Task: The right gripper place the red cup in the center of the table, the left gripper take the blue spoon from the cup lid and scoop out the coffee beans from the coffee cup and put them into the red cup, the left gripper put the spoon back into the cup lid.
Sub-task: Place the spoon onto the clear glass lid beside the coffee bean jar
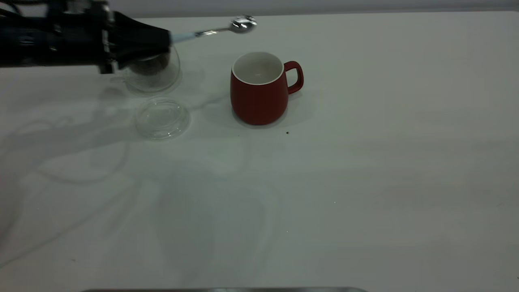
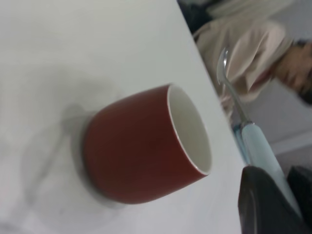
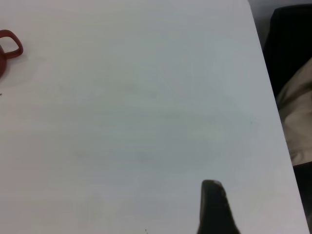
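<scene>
Red cup (image 1: 259,91): upright near the middle of the table (image 1: 365,182), white inside, handle toward the right arm's side in the exterior view. No beans visible inside it.

Blue spoon (image 1: 215,31): pinched by its pale blue handle in the left gripper (image 1: 164,40), held above the table at the far left. Long axis nearly level, running from the gripper toward the red cup; the metal bowl leads, raised slightly, short of and behind the cup's rim. Whether the bowl carries anything cannot be told.

Coffee cup (image 1: 156,71): clear glass, directly under the left gripper, dark coffee beans (image 1: 152,65) inside.

Cup lid (image 1: 162,117): flat on the table, just in front of the coffee cup, apart from the red cup.

Right gripper (image 3: 214,209): only one dark finger shows in its wrist view, above bare table well away from the red cup; jaws open.
</scene>
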